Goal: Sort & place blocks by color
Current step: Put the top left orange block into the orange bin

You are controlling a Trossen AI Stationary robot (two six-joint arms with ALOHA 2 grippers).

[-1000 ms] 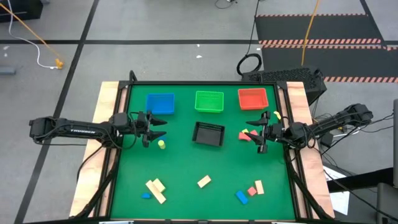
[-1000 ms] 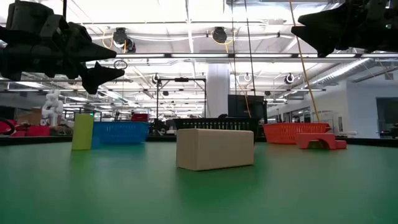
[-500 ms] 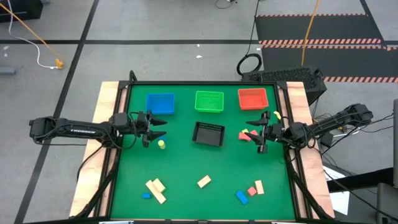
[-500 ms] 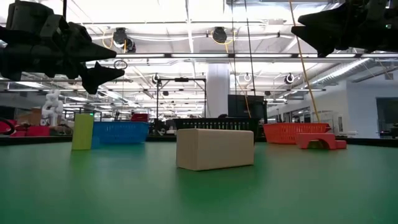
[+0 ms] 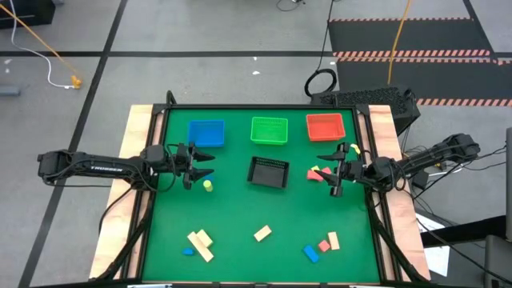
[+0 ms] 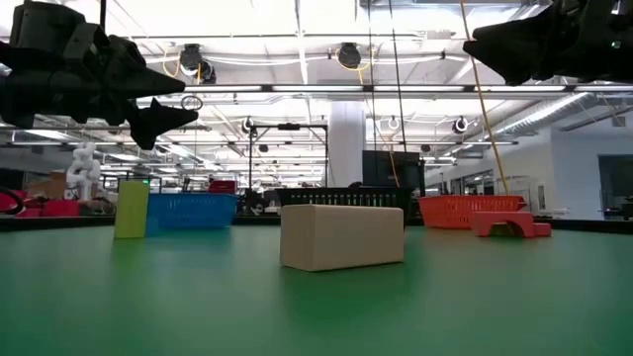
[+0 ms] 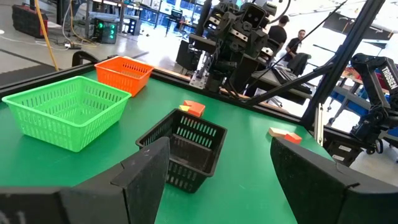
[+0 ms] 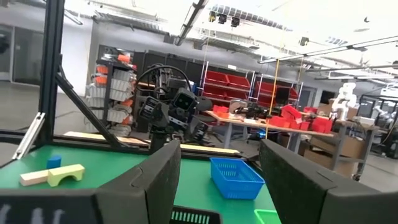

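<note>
My left gripper (image 5: 200,166) hovers fingers apart at nine o'clock — right gripper (image 5: 333,170) likewise at three — blocks (image 5: 262,234) untouched.

Green felt tabletop (image 5: 240,216): blue (image 5: 206,134), green (image 5: 269,130), red (image 5: 325,126) square trays, black mesh tray (image 5: 268,171), scattered small wooden blocks (image 5: 262,234).

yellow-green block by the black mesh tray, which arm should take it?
Left. The left gripper hangs open right beside the yellow-green block; the right gripper sits across the black mesh tray.
</note>
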